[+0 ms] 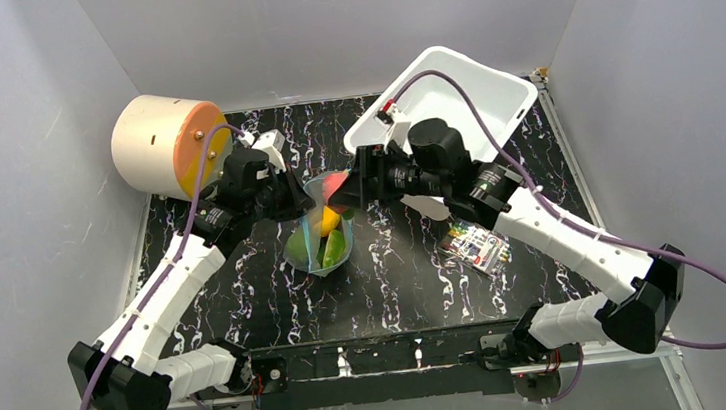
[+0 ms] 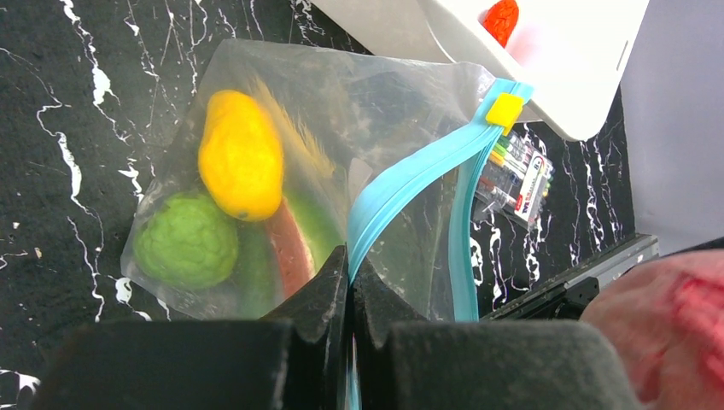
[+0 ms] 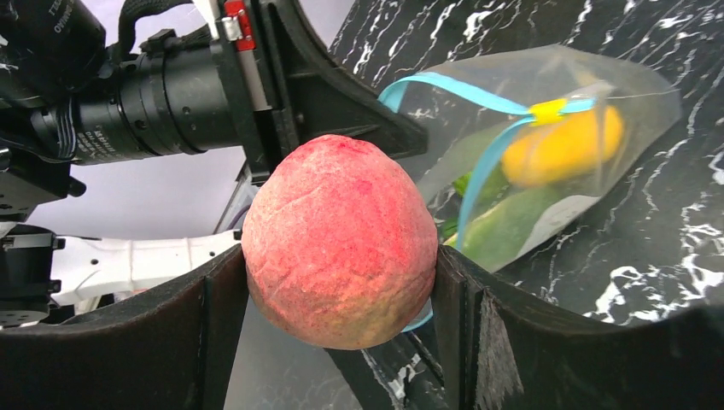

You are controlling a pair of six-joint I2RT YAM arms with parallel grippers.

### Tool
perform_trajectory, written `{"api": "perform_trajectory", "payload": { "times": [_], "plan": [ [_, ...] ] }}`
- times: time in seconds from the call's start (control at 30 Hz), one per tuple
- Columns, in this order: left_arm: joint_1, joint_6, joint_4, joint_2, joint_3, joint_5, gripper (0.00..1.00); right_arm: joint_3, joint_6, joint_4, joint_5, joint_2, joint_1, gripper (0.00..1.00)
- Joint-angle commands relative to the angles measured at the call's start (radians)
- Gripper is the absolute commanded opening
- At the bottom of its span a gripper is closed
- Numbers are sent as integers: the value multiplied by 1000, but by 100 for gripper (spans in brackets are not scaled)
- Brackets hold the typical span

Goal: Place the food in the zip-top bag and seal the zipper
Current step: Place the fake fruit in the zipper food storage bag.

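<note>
Zip-top bag (image 1: 320,241) sits mid-bench, mouth raised and pointing up toward the far side. Mouth open: the two halves of the blue-teal zipper (image 2: 410,184) spread apart, with a yellow slider (image 2: 505,111) at the end of the strip. Inside the bag are a yellow fruit (image 2: 242,155), a green bumpy fruit (image 2: 186,241) touching it, and long green and reddish pieces alongside, shapes hard to tell through the plastic.

Left end effector (image 2: 348,265) is clamped tight on the zipper strip, fingers pressed together with the teal edge pinched between them, holding that side of the mouth up. Right end effector (image 3: 340,290) grips a pink fruit (image 3: 341,239) between both fingers, just above and beside the bag mouth on its far side; the fruit is outside the bag.

Bench (image 1: 407,281) is black with white marbling. White bin (image 1: 488,87) is at the far right corner, sitting upright, with a red piece (image 2: 501,19) in it. Printed packet (image 1: 476,244) lies flat toward the right edge, near the bag, not touching it. Cream cylinder (image 1: 164,144) with an orange end face lies on its side at the far left corner.
</note>
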Motion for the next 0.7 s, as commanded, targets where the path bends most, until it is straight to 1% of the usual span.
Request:
{"api": "perform_trajectory", "payload": {
  "times": [0.0,0.13,0.27,0.47,0.57,0.67],
  "plan": [
    [-3,-19,22,-8,39,38,0,11,81,112,34,22,57,33],
    [-3,-25,21,-9,43,53,0,22,95,87,85,63,95,34],
    [-3,-38,15,-14,56,77,0,11,101,60,127,90,104,38],
    [-4,-40,2,-38,47,69,0,31,42,-64,270,122,106,40],
    [-4,-41,5,-41,46,79,0,32,21,-103,318,138,104,41],
    [-3,-53,15,-38,43,87,0,24,15,-117,336,143,105,45]
  ]
}}
